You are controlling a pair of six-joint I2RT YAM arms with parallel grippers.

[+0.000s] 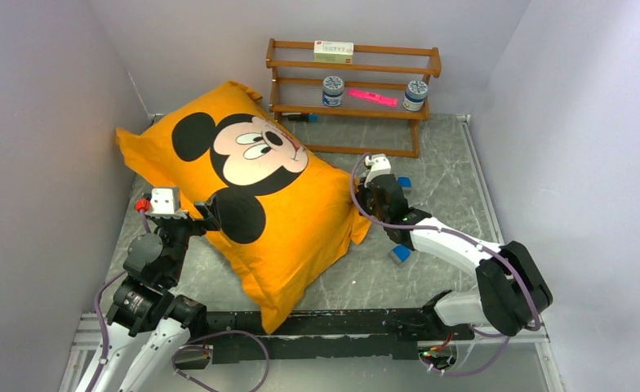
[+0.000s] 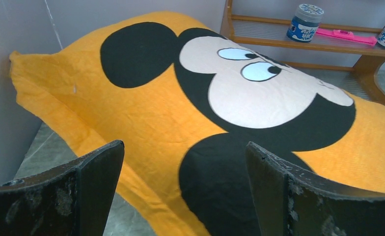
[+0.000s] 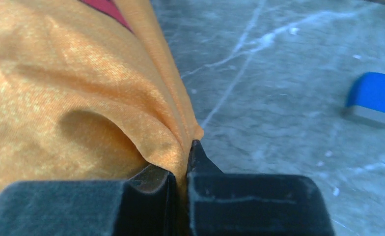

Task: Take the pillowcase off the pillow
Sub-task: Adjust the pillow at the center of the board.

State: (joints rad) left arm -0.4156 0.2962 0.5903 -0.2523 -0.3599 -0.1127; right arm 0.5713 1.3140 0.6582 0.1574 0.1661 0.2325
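Right wrist view: you see the pillowcase (image 3: pixel 82 98) gathered into a thin fold and pinched between the right jaws, which are pressed together on it close to its edge.
Pillowcase position: it lies Mickey-face up, slantwise across the surface (image 1: pixel 439 163), from the far-left wall toward the near rail, fully on.
Pillow: hidden inside the cover; no white shows, so you cannot tell which end is open.
Left jaws: spread wide at the cover's left side over the black ear print, holding nothing; whether they touch the cloth you cannot tell.
Slip risk: your pinch looks shallow, so a hard tug would likely pull the fold free.
Drag risk: nothing pins the pillow, so pulling rightward would probably slide the whole bundle instead of stripping it.
Collision risk: the blue block (image 1: pixel 399 254) sits just beside the right arm, and the wooden rack (image 1: pixel 353 98) stands close behind the cover; a sliding bundle could knock either.
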